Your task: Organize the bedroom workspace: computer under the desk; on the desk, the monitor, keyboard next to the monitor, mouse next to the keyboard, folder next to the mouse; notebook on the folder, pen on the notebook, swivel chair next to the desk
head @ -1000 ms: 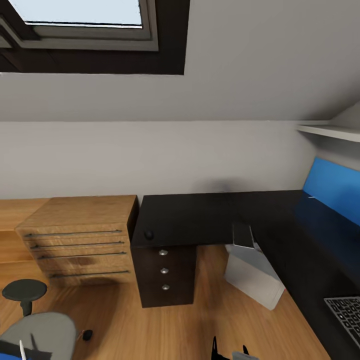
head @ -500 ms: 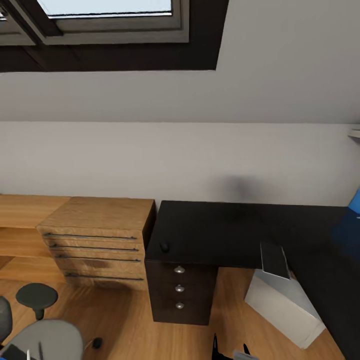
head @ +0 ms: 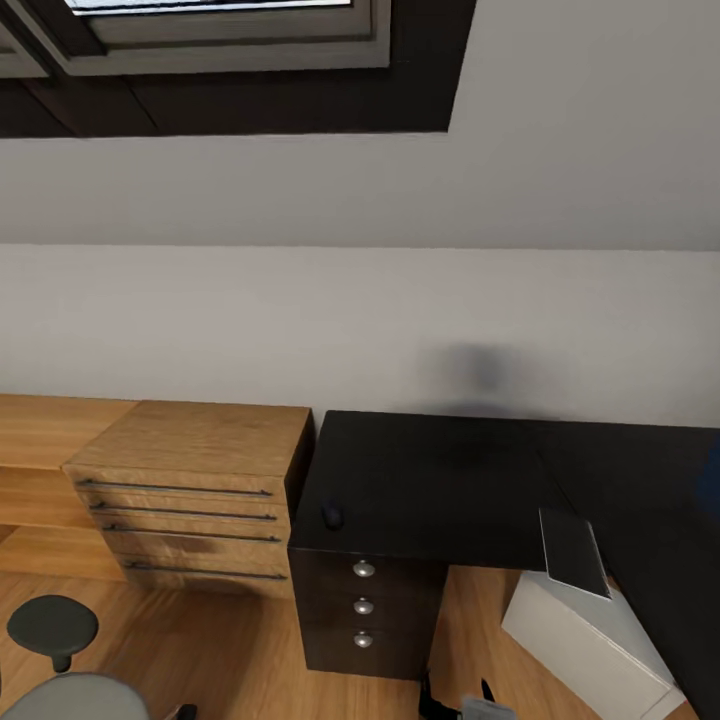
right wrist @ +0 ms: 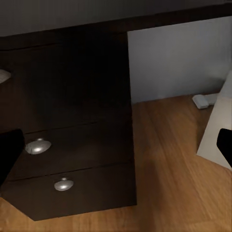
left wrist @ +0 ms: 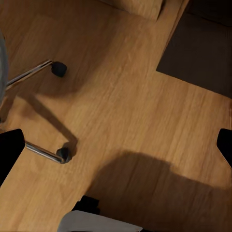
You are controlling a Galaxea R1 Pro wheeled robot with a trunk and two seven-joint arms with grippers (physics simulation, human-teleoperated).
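The black desk (head: 430,480) stands against the wall, and the small dark mouse (head: 331,517) lies near its front left corner. The light grey computer (head: 590,640) sits tilted on the floor under the desk; its pale side (right wrist: 217,125) also edges the right wrist view. The swivel chair shows at the lower left by a black armrest (head: 52,625) and grey padding (head: 75,698); its chrome legs with castors (left wrist: 60,69) cross the floor. My right gripper (head: 458,695) (right wrist: 116,150) is open and empty, facing the desk's drawers. My left gripper (left wrist: 116,150) is open over bare floor.
A light wooden drawer unit (head: 190,480) adjoins the desk's left side. A dark three-drawer pedestal (head: 365,605) with silver knobs (right wrist: 37,146) stands under the desk. A skylight (head: 220,30) is set in the sloped ceiling. Wooden floor (left wrist: 135,111) lies between chair and desk.
The camera has turned left and moved forward, shifting the picture right and making things larger. The keyboard and blue wall panel have left the view. No object has moved.
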